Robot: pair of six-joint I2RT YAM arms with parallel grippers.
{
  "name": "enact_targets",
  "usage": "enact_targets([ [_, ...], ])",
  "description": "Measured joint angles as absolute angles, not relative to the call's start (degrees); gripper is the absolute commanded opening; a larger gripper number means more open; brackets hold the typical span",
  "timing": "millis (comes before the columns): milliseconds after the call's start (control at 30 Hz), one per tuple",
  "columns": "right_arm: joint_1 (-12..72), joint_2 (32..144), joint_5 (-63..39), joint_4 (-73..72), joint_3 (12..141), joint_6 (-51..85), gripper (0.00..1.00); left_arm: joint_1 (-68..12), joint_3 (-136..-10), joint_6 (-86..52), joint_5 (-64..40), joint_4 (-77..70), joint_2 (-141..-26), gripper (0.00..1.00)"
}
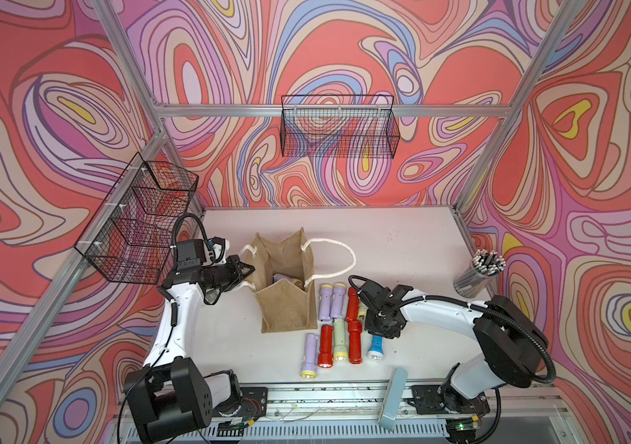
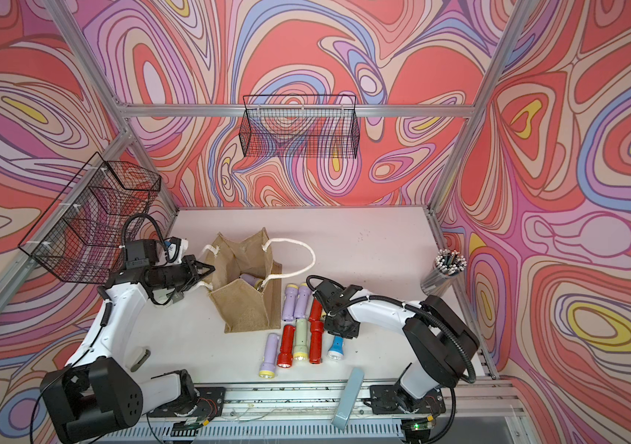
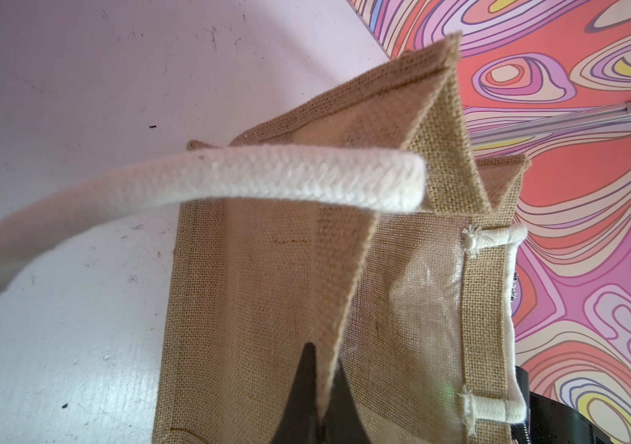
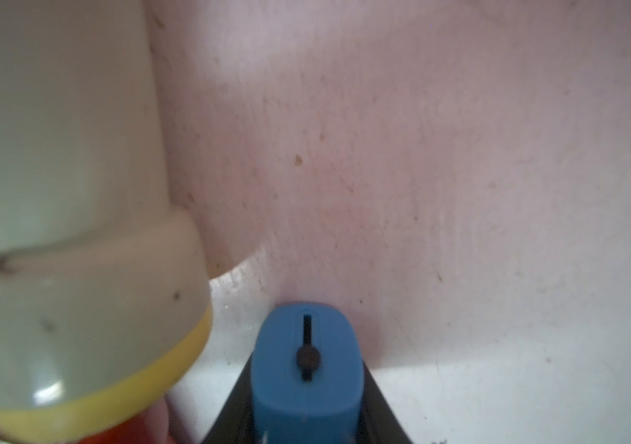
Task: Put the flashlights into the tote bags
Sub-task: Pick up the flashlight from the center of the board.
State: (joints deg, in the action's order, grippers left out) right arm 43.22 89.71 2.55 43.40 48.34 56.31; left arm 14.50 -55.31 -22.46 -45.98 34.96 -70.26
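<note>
The tote bag [image 3: 248,307] is coarse tan burlap, matt and rough in an open weave, with a paler, faintly shiny lining [image 3: 402,307]. Its 2 rope handles [image 3: 268,180] are thick braided white cord, frayed at the knotted ends. The blue flashlight [image 4: 306,369] is smooth matt plastic. The pale green flashlight [image 4: 56,173] is smooth plastic, slightly glossy near its yellow ring [image 4: 114,392]. The bench [image 1: 402,246] is slightly glossy white, scuffed and speckled. The wire basket [image 1: 339,128] above the bench's far edge is thin black metal.
</note>
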Motion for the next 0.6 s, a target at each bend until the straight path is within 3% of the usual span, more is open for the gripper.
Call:
enact_targets([
  [300,41.4,86.7,13.8,55.3,55.6,56.9,0.07,14.5,-55.3,-22.4,-46.5,35.0,-70.3,0.0],
  [600,33.7,80.6,25.3,67.5,73.9,52.0,0.06,14.3,-55.0,-22.5,-47.4,35.0,-67.5,0.0],
])
